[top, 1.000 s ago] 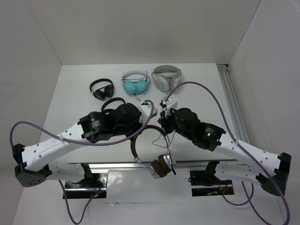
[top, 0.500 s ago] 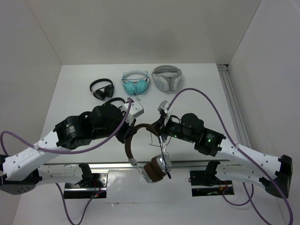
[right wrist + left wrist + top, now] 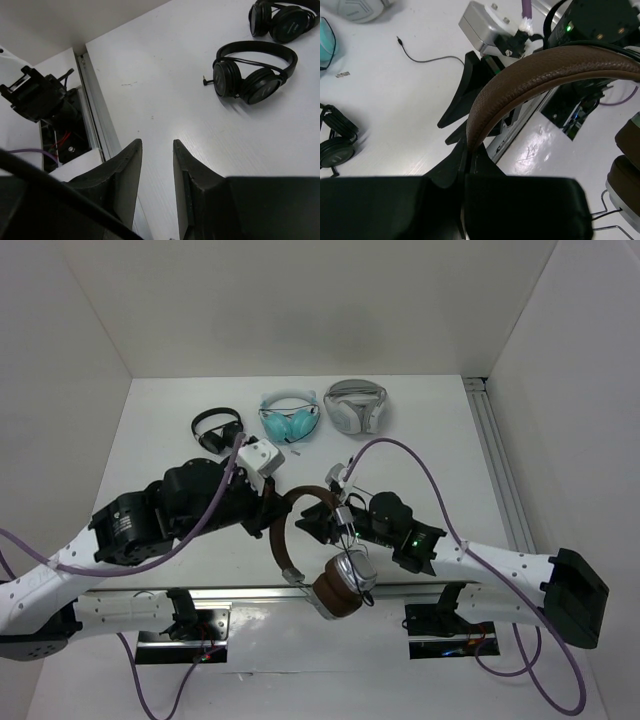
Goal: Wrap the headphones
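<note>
Above the white table's [image 3: 440, 450] near edge, brown-padded, silver-cupped over-ear headphones [image 3: 340, 592]: leather headband [image 3: 540, 75] clamped between left fingers [image 3: 446, 169]; right fingers [image 3: 126, 176] apart, empty.

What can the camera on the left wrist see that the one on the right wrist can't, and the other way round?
Left wrist only: the left gripper clamped on the headphones with the brown leather headband, and white-grey headphones at the edge. Right wrist only: two pairs of small all-black headphones together; the left shows one. Both: the white table and the right gripper, open.
</note>
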{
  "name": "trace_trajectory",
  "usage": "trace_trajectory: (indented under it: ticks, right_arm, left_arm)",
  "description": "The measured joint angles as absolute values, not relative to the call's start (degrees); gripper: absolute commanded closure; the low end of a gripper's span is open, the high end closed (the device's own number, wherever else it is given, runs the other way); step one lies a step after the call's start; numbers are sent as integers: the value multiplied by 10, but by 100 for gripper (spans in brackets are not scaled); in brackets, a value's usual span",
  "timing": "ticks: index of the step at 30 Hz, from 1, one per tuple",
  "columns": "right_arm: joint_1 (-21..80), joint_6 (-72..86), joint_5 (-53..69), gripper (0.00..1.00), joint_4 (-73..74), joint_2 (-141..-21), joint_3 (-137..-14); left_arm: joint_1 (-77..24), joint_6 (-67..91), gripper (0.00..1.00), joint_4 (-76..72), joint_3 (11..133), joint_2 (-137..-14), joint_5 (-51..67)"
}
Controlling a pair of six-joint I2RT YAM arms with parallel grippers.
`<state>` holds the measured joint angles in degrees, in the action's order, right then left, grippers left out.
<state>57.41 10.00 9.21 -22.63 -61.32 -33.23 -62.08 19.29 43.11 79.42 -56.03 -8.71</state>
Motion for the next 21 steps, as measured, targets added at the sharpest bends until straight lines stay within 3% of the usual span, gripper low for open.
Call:
trace_trajectory:
  ticks: [8, 11, 15, 21]
  right_arm:
    - [533, 146, 107, 61, -344, -651, -252]
    - [532, 161, 117, 66, -380, -677, -232]
    - [532, 182, 130, 81, -435, -698, -201]
    - [538, 202, 137, 81, -491, -733, -184]
  left_arm:
    - [-621, 243, 100, 424, 808, -523, -157]
    - [-621, 270, 100, 423, 818, -515, -201]
    - [-621, 312, 100, 423, 828, -515, -259]
    - [-621, 384, 100, 451, 840, -519, -341]
